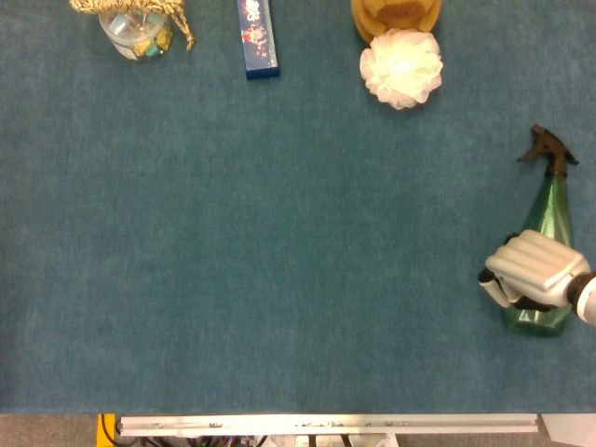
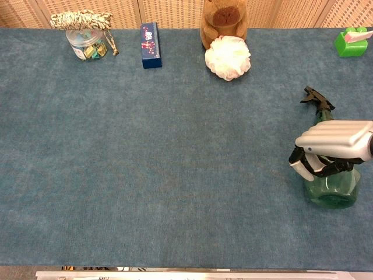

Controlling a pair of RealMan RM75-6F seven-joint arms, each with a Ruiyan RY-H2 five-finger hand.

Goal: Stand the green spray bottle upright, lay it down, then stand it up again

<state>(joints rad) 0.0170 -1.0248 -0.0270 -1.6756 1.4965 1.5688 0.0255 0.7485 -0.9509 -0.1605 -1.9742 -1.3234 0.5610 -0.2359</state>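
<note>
The green spray bottle (image 2: 333, 185) lies on its side near the table's right edge, its black trigger head (image 2: 315, 97) pointing left. In the head view the green spray bottle (image 1: 549, 214) shows from above, with the base close to me. My right hand (image 2: 328, 149) is wrapped around the bottle's body from the right, fingers curled across its front. From above, the right hand (image 1: 533, 271) covers the lower part of the bottle. My left hand appears in neither view.
Along the far edge stand a glass jar with a rope lid (image 2: 85, 36), a blue box (image 2: 150, 45), a brown plush toy (image 2: 222, 21) and a white mesh puff (image 2: 228, 57). A small green box (image 2: 350, 41) sits at the far right corner.
</note>
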